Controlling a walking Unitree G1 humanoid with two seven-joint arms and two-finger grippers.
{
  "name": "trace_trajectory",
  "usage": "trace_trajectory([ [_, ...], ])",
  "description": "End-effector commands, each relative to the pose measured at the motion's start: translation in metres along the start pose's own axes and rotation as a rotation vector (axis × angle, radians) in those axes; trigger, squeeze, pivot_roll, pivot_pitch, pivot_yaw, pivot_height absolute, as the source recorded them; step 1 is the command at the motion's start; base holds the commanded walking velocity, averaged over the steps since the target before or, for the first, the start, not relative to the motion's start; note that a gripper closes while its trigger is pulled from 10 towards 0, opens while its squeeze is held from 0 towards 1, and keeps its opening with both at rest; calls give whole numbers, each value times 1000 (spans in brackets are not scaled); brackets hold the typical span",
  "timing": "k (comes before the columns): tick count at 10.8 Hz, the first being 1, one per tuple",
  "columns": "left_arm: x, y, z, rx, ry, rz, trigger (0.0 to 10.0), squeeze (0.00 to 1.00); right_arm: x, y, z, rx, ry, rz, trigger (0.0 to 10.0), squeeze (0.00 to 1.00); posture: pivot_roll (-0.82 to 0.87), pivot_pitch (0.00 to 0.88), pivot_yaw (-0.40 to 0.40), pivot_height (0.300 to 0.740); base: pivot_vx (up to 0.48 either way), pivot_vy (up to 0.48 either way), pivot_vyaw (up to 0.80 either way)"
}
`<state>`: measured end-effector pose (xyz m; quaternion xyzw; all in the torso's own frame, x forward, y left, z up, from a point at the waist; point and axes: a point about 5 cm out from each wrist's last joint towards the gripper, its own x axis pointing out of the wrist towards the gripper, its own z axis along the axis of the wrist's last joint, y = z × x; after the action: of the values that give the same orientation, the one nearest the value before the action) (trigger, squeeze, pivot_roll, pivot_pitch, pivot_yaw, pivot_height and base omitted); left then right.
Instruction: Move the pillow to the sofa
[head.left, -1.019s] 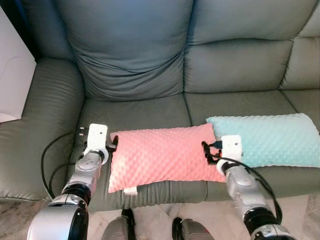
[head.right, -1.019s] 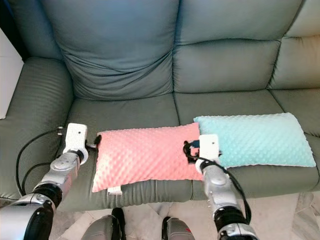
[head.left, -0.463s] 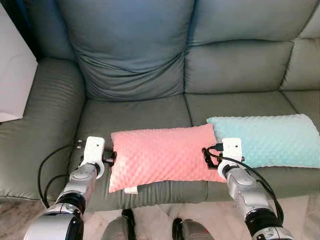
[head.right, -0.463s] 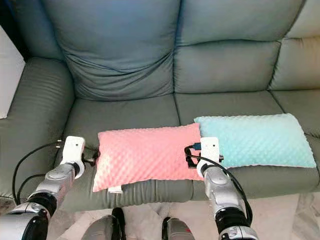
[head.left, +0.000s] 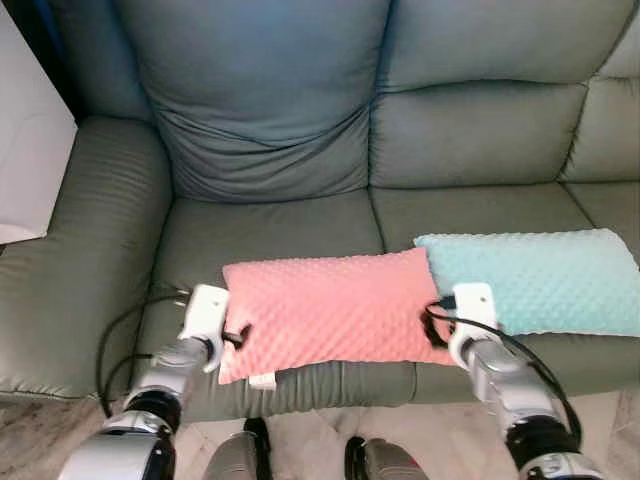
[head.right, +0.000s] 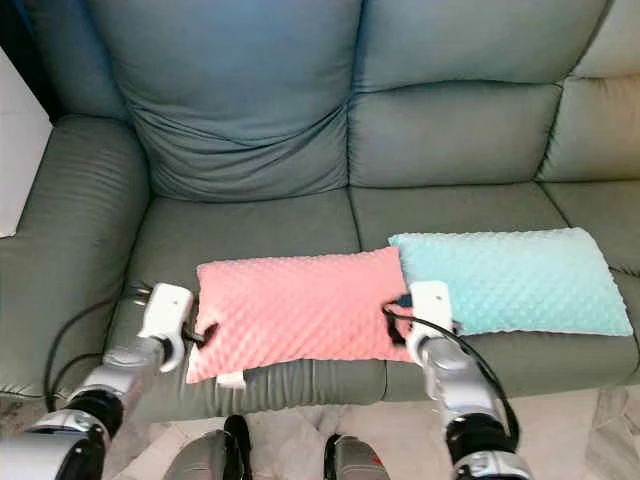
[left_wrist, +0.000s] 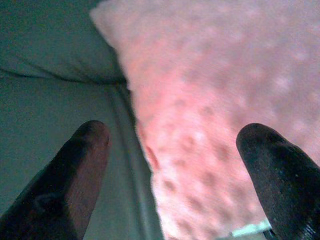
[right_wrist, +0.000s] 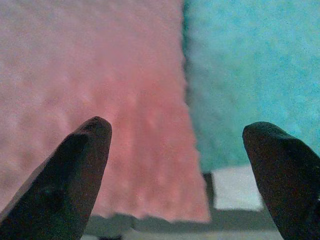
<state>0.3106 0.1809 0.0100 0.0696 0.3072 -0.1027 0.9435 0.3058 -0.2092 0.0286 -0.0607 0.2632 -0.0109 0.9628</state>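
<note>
Pink pillow (head.left: 325, 312): lies flat on the grey sofa (head.left: 270, 225) seat, touching the teal pillow (head.left: 535, 280).
Left tool (left_wrist: 172, 165): fingers apart, at its end.
Right tool (right_wrist: 177, 165): fingers apart.
Progress: hands still coming down to grip the pink pillow; lifting and placement remain.

Two pillows lie side by side on the sofa (head.left: 270, 220) seat near its front edge. The pillow (head.left: 325, 312) sits between the two hands, the left hand (head.left: 235, 335) at one short end, the right hand (head.left: 432, 322) at the other. The second pillow (head.left: 535, 280) lies just beyond the right hand, touching the first.
</note>
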Motion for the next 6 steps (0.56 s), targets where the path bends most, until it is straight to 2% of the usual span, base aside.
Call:
trace_trajectory([
  [1,-1,-1,-9,14,35,-9,10000,0,-2,-8,-13,-15,53,-35,10000,0,-125,257,11,740,0,0,0],
  [4,1,-2,0,27,18,-8,10000,0,0,-26,-16,-39,96,-116,10000,0,-111,294,16,740,0,0,0],
  [6,-1,8,21,28,-78,37,10000,0,0,-42,-15,-95,111,-202,10000,0,-100,309,19,740,0,0,0],
])
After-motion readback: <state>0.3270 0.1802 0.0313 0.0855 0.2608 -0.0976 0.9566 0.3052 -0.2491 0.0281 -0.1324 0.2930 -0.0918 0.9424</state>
